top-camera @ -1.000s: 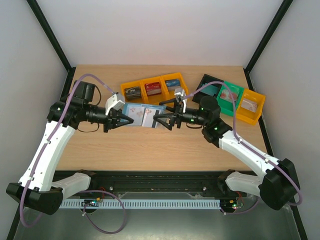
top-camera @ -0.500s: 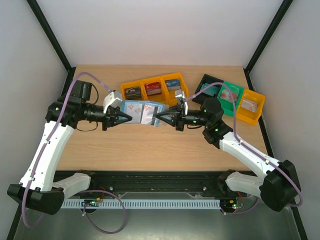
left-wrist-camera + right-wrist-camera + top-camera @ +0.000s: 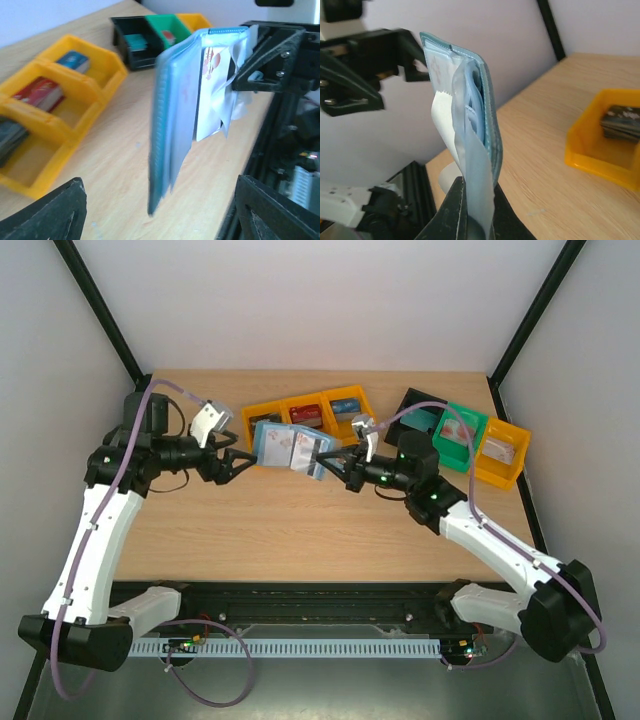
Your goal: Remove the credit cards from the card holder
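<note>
- Overhead, the card holder [image 3: 287,448] hangs open in the air, just in front of the yellow three-slot bin [image 3: 300,399] and lifted off the table [image 3: 300,530].
- The right gripper [image 3: 328,466] has it, jaws pinched tight on the holder's right-hand edge.
- The left gripper [image 3: 236,462] sits just left of the bin's front corner, jaws spread wide with nothing between them and a small gap to the holder.
- The left wrist view gives me what the top view can't: a white card [image 3: 212,87] with red marks sits in a clear sleeve, and the teal covers are edge-on to the camera.
- The right wrist view shows the pinch itself, with the sleeves fanned out above my fingers [image 3: 455,210]. The overhead view hides that.
- For room to move, there is open wood on the near side of the three-slot bin, and the side walls stand well away from it.
- In the three-slot bin I see a dark stack [image 3: 7,140], a red card [image 3: 42,92] and a blue card [image 3: 74,60], one per slot.
- Right of that bin stand a black bin [image 3: 413,403], a green bin [image 3: 470,412] and a single yellow bin [image 3: 510,428]. Each holds something card-like that is too small to name.
</note>
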Motion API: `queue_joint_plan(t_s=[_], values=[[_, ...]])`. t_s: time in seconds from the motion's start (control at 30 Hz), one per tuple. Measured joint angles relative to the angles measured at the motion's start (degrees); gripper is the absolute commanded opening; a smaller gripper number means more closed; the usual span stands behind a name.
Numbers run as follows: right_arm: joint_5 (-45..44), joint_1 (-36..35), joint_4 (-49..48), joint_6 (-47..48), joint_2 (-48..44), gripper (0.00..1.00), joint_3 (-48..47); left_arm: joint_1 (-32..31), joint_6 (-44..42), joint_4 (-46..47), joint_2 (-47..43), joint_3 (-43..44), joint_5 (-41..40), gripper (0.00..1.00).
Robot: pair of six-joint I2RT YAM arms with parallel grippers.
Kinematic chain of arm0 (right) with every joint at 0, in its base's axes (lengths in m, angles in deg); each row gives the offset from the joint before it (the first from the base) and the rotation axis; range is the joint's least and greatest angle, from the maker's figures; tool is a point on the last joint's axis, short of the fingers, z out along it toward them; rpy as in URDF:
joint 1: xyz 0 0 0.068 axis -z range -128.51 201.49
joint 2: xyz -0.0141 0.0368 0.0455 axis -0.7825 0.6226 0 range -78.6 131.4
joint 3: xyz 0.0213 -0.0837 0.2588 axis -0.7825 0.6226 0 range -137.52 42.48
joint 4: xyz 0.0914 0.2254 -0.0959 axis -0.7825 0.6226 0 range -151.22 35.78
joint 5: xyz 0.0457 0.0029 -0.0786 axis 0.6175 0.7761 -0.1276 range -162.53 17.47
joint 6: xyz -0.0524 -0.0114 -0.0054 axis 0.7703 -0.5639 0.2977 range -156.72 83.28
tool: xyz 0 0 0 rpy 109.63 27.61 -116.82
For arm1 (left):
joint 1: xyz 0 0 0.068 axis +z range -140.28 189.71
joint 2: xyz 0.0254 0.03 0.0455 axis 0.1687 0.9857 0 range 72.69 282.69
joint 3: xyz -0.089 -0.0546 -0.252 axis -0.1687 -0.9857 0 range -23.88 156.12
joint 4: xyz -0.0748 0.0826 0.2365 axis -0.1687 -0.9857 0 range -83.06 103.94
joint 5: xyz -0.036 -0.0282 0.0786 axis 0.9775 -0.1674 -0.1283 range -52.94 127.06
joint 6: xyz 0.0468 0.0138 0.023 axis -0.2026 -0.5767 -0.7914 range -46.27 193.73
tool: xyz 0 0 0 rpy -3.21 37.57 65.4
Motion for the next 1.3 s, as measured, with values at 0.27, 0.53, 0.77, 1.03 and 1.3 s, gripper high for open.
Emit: queue_joint_plan(t_s=[0.27,0.53,0.77,1.03,1.3], values=[[-6.3,-0.2,7.3,-0.1,5.3,0.02,-3.0,0.5,5.2,4.3,-0.5,0.9,-9.6,0.48],[-5.1,-3.3,6.4,-0.5,5.5,0.02,-3.1,-4.2,9.9,9.4,1.4,-0.7,2.0,0.3],[-1.2,-4.3,2.3,-2.0,6.1,0.02,-3.1,-8.5,12.5,11.7,5.0,-2.7,1.3,0.38],[3.0,-4.6,-2.1,-3.9,7.1,0.02,-3.1,-9.7,13.5,13.7,4.6,-5.6,1.2,0.41],[5.9,-4.9,-4.7,-4.2,8.0,0.02,-3.1,-10.7,13.3,13.9,5.5,-5.9,4.8,0.05]])
